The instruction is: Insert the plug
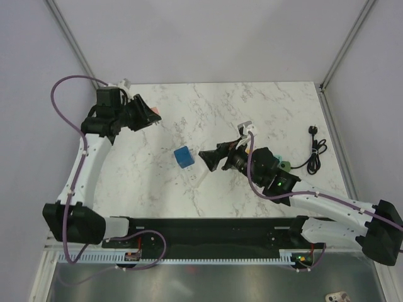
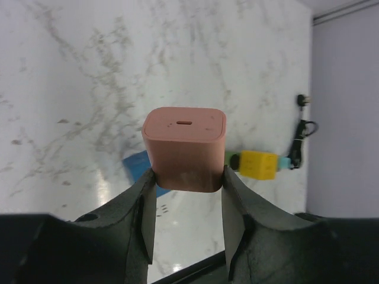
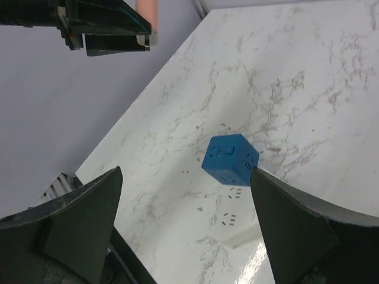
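Progress looks slight.

Left wrist view: the left gripper (image 2: 188,176) has its fingers closed flat against two sides of the plug, a salmon-pink block (image 2: 185,142), which it holds above the table (image 2: 71,71) with the slotted face towards the camera. A yellow cube lies on the marble well beyond, toward the right edge and short of a black corded plug (image 2: 301,133). A green piece (image 2: 231,158) touches one side of the cube and a pale blue bit (image 2: 285,163) touches the other. I cannot tell whether the cube is seated in either. The left gripper grips the plug.

Right wrist view: the right gripper (image 3: 187,177) stands wide open with nothing held. A blue cube (image 3: 230,158) rests on the table ahead, apart from both fingers. The plug shows at the top left, in the left gripper.

Top view: the left arm reaches toward the far left corner with the pink block in its claw. The right arm stretches over the middle of the table, its claw just beside the blue cube. That arm covers part of the yellow cube, and the green piece peeks out beside it. The black corded plug lies by the right edge.

By my reading, the left claw has taken up the plug. Lining it up and pressing it home are left to do.
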`<state>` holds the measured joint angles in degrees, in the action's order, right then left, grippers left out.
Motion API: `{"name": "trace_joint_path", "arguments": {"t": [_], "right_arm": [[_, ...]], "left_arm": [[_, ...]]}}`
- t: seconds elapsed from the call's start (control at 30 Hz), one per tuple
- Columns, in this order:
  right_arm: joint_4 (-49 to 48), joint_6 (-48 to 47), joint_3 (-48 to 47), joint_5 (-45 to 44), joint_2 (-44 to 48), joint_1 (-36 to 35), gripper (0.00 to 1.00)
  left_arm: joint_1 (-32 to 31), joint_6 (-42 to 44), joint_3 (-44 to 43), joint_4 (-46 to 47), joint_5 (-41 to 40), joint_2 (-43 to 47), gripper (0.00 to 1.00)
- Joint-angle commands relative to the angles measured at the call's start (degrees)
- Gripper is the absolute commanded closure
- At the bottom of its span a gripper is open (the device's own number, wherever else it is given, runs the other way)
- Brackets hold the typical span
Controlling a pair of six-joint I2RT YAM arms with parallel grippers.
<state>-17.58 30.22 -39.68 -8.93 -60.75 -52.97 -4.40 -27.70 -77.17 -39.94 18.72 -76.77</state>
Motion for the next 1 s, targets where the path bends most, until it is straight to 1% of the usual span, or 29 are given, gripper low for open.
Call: {"name": "trace_joint_path", "arguments": {"t": [0.0, 0.03, 0.07, 0.1, 0.17, 0.2, 0.27, 0.37, 0.47, 0.53, 0.67, 0.8, 0.97], "right_arm": [[-13.3, -12.0, -2.4, -6.0, -3.0, -1.5, 0.04], [-15.2, -14.9, -2.9, -5.1, -5.0, -1.7, 0.04], [-20.0, -16.1, -3.1, -3.8, -5.8, -1.8, 0.04], [-22.9, -17.4, -3.0, -2.9, -6.5, -2.3, 0.04], [-30.4, -20.8, -3.4, -2.7, -9.1, -3.4, 0.05], [-32.1, -21.8, -3.9, -3.4, -10.1, -4.3, 0.05], [-33.0, -24.0, -7.2, -4.0, -13.3, -5.1, 0.06], [-33.8, -25.4, -11.1, -4.5, -17.1, -6.7, 0.08], [-35.6, -26.3, -13.6, -4.9, -20.1, -8.5, 0.11], [-35.7, -26.9, -14.9, -6.9, -21.9, -9.9, 0.12], [-36.6, -28.4, -17.7, -9.6, -24.2, -11.6, 0.13], [-36.4, -29.8, -19.8, -13.6, -25.9, -12.9, 0.16], [-37.2, -31.8, -19.9, -14.5, -25.6, -12.9, 0.19]], "left_arm": [[-0.8, -20.7, 3.4, 12.6, 11.2, 8.4, 0.98], [-0.8, -24.0, 5.0, 15.9, 12.5, 10.0, 0.98], [-0.9, -27.1, 7.7, 21.2, 13.9, 11.0, 0.98], [-1.1, -32.6, 8.9, 23.6, 16.2, 12.5, 0.98], [-2.4, -36.3, 10.7, 26.7, 17.6, 13.6, 0.98], [-3.1, -37.7, 11.0, 27.0, 17.5, 14.2, 0.98], [-5.0, -38.7, 12.1, 27.7, 17.1, 16.0, 0.98], [-6.2, -40.5, 14.2, 29.0, 16.7, 18.7, 0.98], [-6.8, -41.9, 16.0, 30.3, 16.9, 21.5, 0.98], [-7.0, -41.9, 16.3, 30.5, 16.5, 22.5, 0.98], [-7.2, -42.1, 16.9, 30.8, 17.8, 24.4, 0.98], [-7.5, -42.3, 18.1, 30.8, 17.5, 26.8, 0.98], [-8.0, -41.7, 20.1, 30.9, 17.1, 28.6, 0.98]]}}
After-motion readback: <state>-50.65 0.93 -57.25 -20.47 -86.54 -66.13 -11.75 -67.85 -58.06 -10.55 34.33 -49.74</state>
